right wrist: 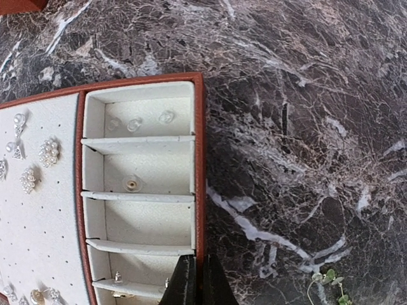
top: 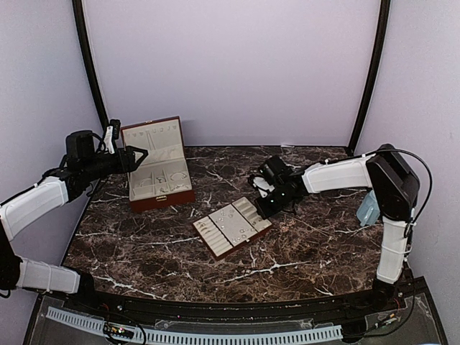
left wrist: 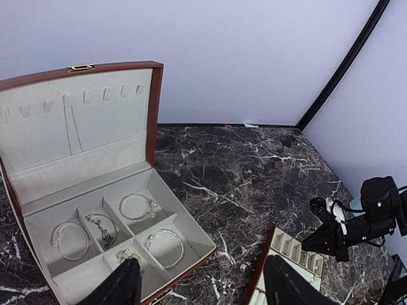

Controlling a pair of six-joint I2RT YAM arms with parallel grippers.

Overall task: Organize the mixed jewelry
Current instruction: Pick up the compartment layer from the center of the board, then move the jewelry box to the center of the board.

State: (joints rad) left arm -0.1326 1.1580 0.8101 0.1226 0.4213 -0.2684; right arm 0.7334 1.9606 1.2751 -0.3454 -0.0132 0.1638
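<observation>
Mixed jewelry shows as tiny pale specks on the cream slotted tray, mid marble table; more lies in the open reddish-brown box at back left.

Top view: left gripper is at the box's left edge. Right gripper is over the tray's far right edge. Finger gaps are too small to read here.

Left wrist view: its fingers are spread wide above the box front with nothing between them. Bracelets lie in separate compartments.

Right wrist view: fingers are closed on the tray's right rim, by the lowest slots. The rim is pinched, not a piece. Cluster studs sit on the perforated pad, clear backs in the top slot.
</observation>
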